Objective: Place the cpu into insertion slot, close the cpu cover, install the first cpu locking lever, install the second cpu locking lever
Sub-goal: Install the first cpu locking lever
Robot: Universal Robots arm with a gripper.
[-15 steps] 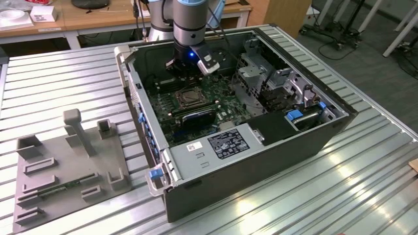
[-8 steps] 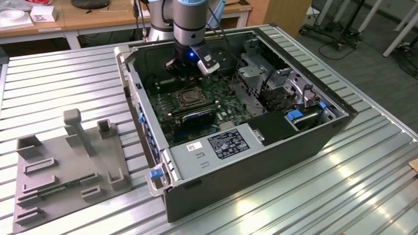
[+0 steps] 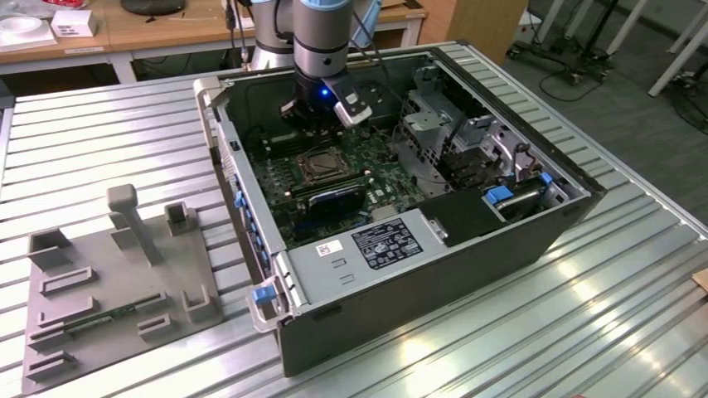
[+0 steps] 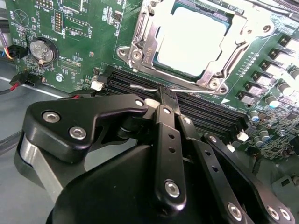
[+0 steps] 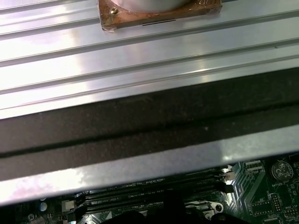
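Note:
The pale silvery cpu lies flat in the insertion slot on the green motherboard. Lying down around it is the silvery cpu cover, whose cut-out shows the chip. A thin metal locking lever runs along the socket's edge beside the memory slots. My black gripper is shut, its tips right at this lever; whether they pinch it or just touch it is unclear. In the exterior view the gripper hangs inside the open computer case, just behind the socket.
Black memory slots lie beneath my fingers, beside the socket. A coin battery sits on the board. The case walls and a drive cage hem in the arm. A grey fixture plate lies at the exterior view's left.

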